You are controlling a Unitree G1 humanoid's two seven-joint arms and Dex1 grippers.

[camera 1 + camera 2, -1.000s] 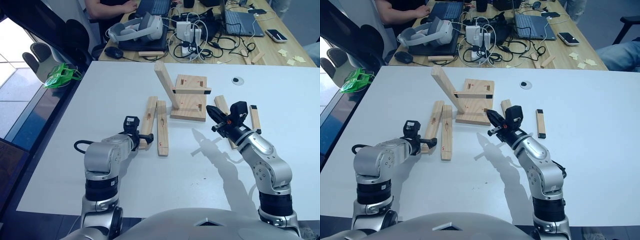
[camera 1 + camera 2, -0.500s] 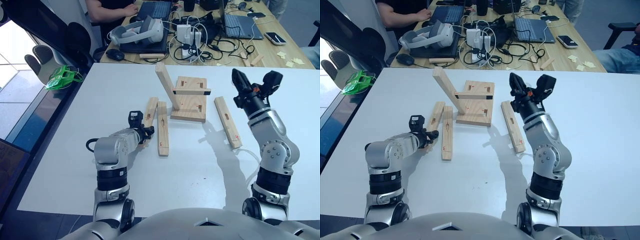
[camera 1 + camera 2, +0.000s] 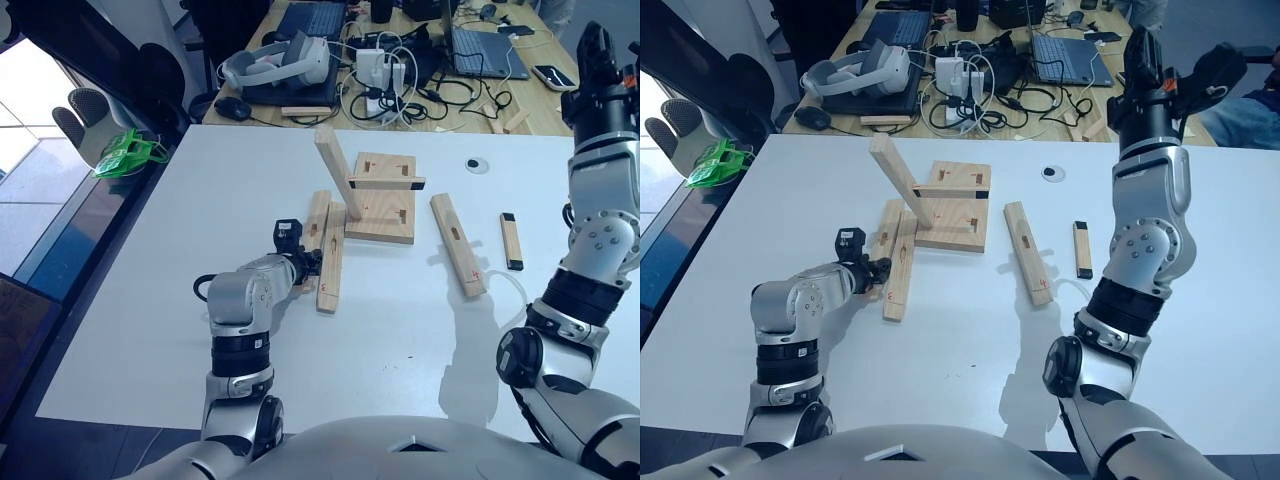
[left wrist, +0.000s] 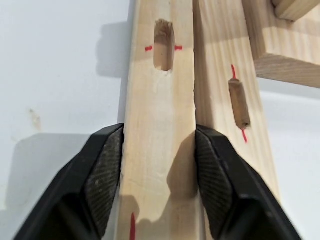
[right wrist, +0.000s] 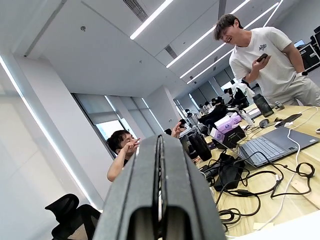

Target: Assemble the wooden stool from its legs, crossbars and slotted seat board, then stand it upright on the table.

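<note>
Your left gripper (image 4: 159,137) lies low on the white table (image 3: 180,230), and its ribbed black pads (image 4: 102,175) are pressed on both long sides of a pale wooden leg (image 4: 160,85). This leg is a flat bar with straight edges, rough grain and an oblong slot marked by small red ticks. A second leg (image 3: 331,262) lies side by side against it, just beside the seat board (image 3: 385,222), a flat pale square with slots. A third leg (image 3: 334,165) rises tilted from the board, and a crossbar (image 3: 386,183) with dark ends juts from it. A fourth leg (image 3: 458,248) and a short crossbar (image 3: 511,241) lie flat further right. Your right gripper (image 5: 161,145) is high over the table's far right corner, its smooth dark fingers together.
</note>
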